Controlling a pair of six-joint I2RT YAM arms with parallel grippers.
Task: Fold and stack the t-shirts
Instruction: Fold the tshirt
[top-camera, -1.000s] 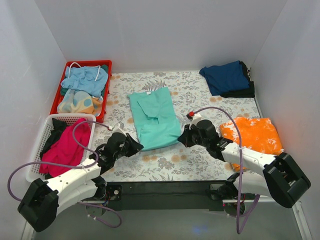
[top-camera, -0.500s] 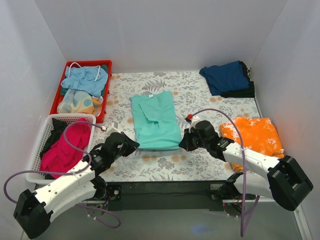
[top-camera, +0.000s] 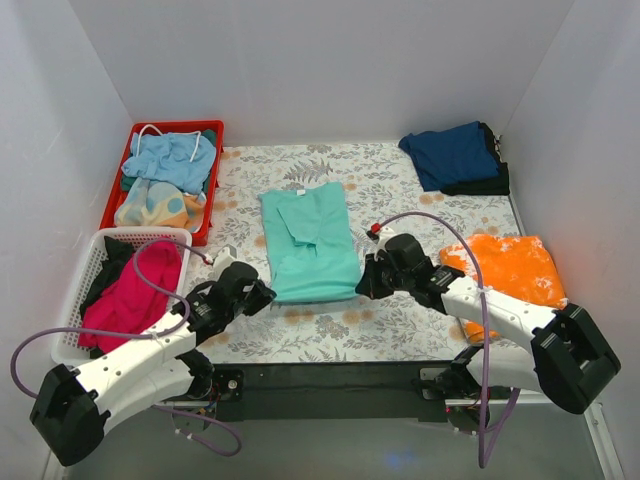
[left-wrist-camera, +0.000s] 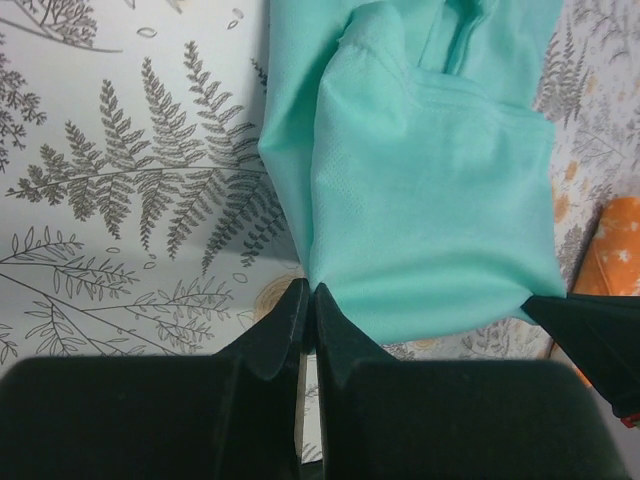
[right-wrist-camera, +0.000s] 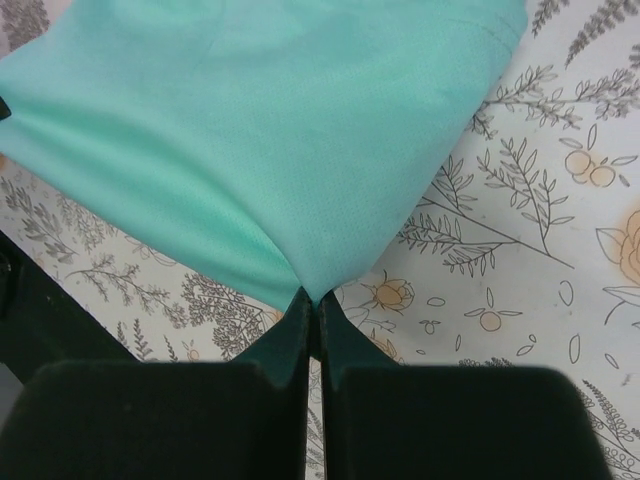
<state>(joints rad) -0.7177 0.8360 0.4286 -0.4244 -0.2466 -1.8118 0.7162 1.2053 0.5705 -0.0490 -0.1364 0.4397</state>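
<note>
A teal-green t-shirt (top-camera: 308, 240) lies partly folded in the middle of the floral table cloth. My left gripper (top-camera: 258, 294) is shut on its near left corner (left-wrist-camera: 312, 288). My right gripper (top-camera: 363, 280) is shut on its near right corner (right-wrist-camera: 314, 295). Both near corners are pinched and lifted a little, and the cloth (right-wrist-camera: 260, 150) fans out from the jaws. A navy blue t-shirt (top-camera: 452, 155) lies folded at the far right. An orange-and-white mottled t-shirt (top-camera: 506, 270) lies at the right. A magenta t-shirt (top-camera: 130, 295) sits in the white basket.
A red crate (top-camera: 205, 205) at the far left holds light blue and mottled cloths. A white basket (top-camera: 98, 250) stands at the near left. White walls close in the table on three sides. A black bar (top-camera: 330, 378) runs along the near edge between the arm bases.
Both grippers have kept hold of the teal shirt's near edge, and the shirt lies about as long as before. The left arm has swung slightly left.
</note>
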